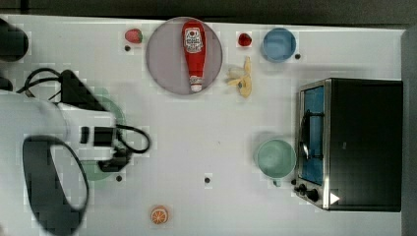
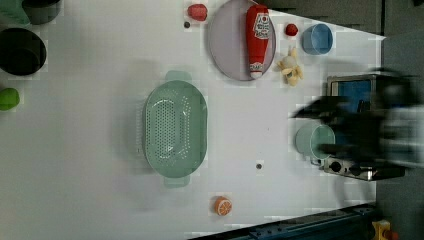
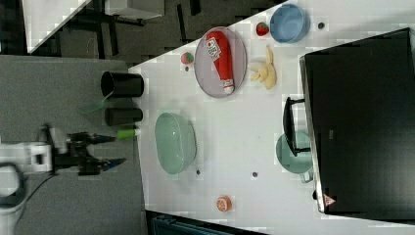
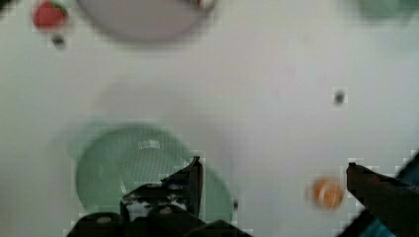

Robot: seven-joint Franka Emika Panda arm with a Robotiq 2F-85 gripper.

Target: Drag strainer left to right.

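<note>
Wrist view: strainer beneath spread fingers

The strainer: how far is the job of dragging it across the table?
Nothing looks done yet. The strainer sits free on the white table, well apart from the mint cup and the toaster oven at the far end. In hand: the claw hangs open above the strainer, holding nothing. Left: come down, catch the rim and drag the strainer across toward the cup's side.
</note>
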